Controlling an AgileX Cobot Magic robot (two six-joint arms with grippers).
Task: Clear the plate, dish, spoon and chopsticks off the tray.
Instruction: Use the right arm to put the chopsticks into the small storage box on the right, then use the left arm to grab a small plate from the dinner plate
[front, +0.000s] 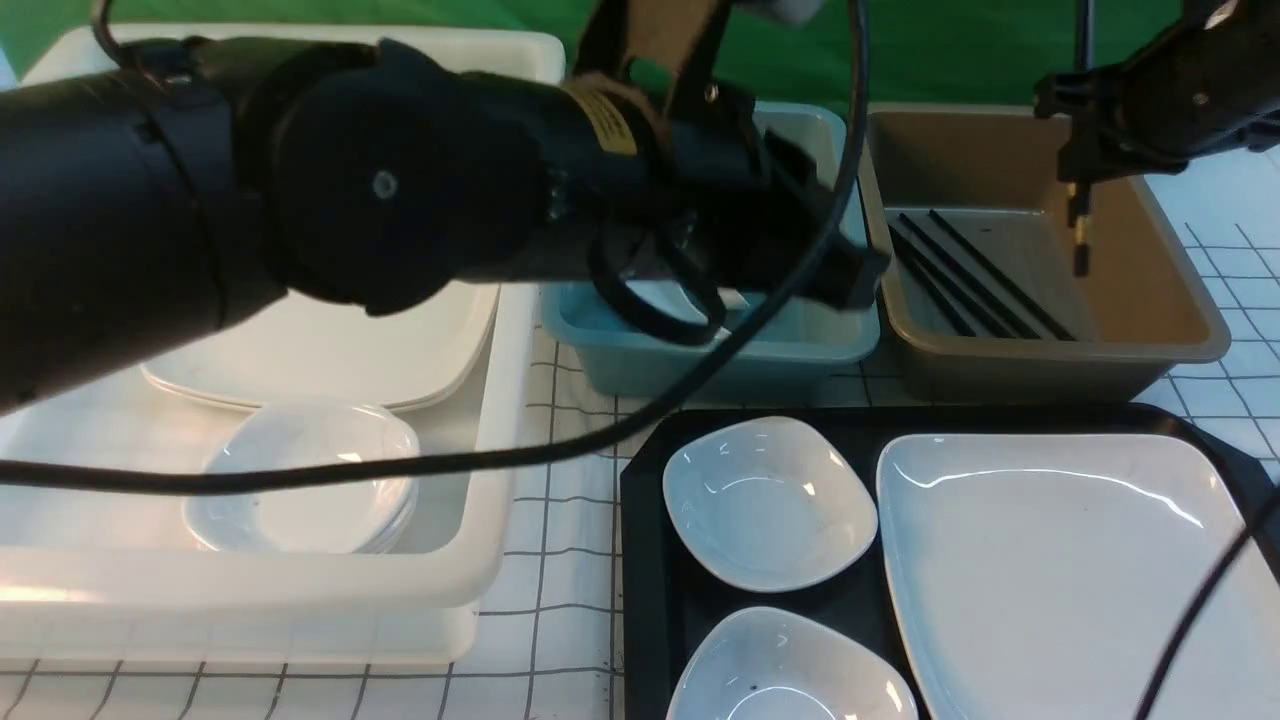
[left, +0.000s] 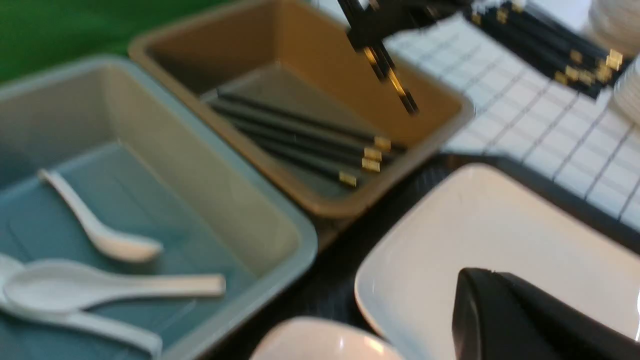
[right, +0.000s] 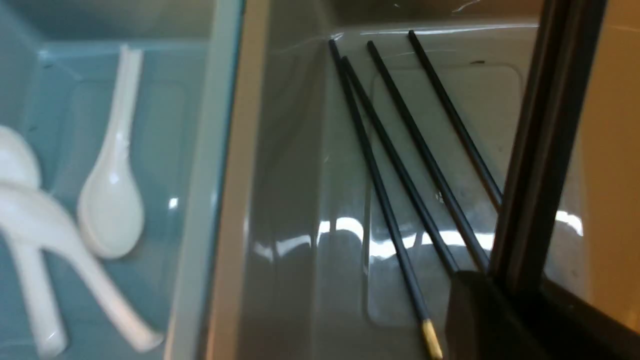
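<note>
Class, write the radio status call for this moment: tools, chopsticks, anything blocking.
Left tool shut, empty. Right tool shut on chopsticks, hanging over brown tub. Plate, two dishes on tray. Nothing blocking the drop.

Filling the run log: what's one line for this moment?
right pincer: shut on chopsticks, above brown tub | left pincer: shut | plate, two dishes: on tray

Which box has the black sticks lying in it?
The brown box, farthest right. The blue box beside it holds white spoons, and the big white box holds plates.
</note>
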